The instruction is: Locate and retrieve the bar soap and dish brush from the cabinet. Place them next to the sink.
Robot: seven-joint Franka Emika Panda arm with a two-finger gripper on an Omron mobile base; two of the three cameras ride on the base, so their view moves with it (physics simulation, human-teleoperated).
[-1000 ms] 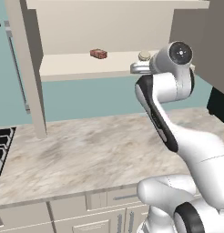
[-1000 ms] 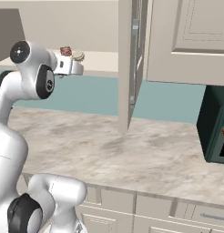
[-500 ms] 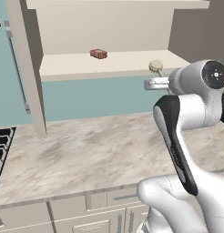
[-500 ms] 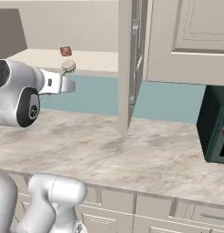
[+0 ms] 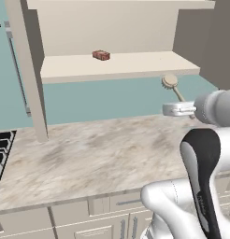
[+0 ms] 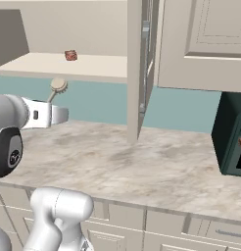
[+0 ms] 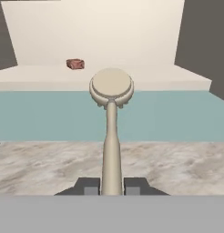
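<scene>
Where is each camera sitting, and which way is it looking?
Left base view: behind the arm on its left, facing the open cream wall cabinet and beige marbled counter; the white arm rises at lower right.
Right base view: behind on the right, facing the same cabinet; the arm rises at lower left.
Hand view: on the hand, looking along the tan round-headed dish brush it grips.
All three share the small reddish-brown bar soap on the shelf.

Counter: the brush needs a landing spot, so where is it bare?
The counter lies bare from the stovetop across to the arm. The shelf is bare beside the soap. The tool holds the brush.
</scene>
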